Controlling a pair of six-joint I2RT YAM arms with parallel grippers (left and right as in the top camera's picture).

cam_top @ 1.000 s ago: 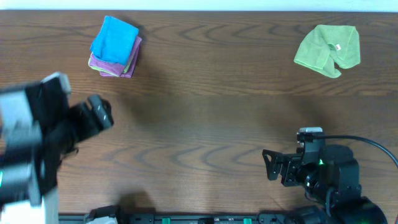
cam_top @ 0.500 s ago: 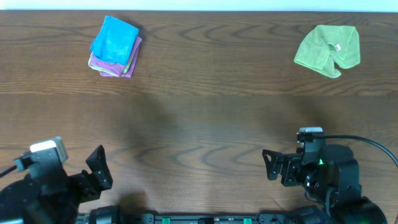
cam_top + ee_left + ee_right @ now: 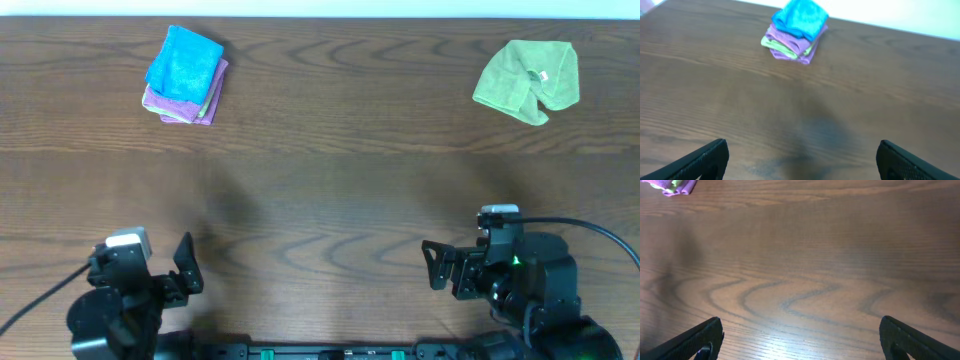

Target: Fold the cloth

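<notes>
left gripper (image 3: 801, 157) was pulled back to near edge, wide open, nothing held | right gripper (image 3: 800, 330) parked open too | bright sky-blue microfibre cloth (image 3: 183, 62) is left folded atop purple folded cloth (image 3: 192, 106), far left (fold looks done tbh)

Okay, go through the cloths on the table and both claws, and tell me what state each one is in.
Blue cloth: folded, lying on top of the pile.
Purple cloth: folded, underneath the blue one.
Green cloth: crumpled, lying alone at the far right of the table.
Left claw: open, holding nothing.
Right claw: open, holding nothing.
</notes>
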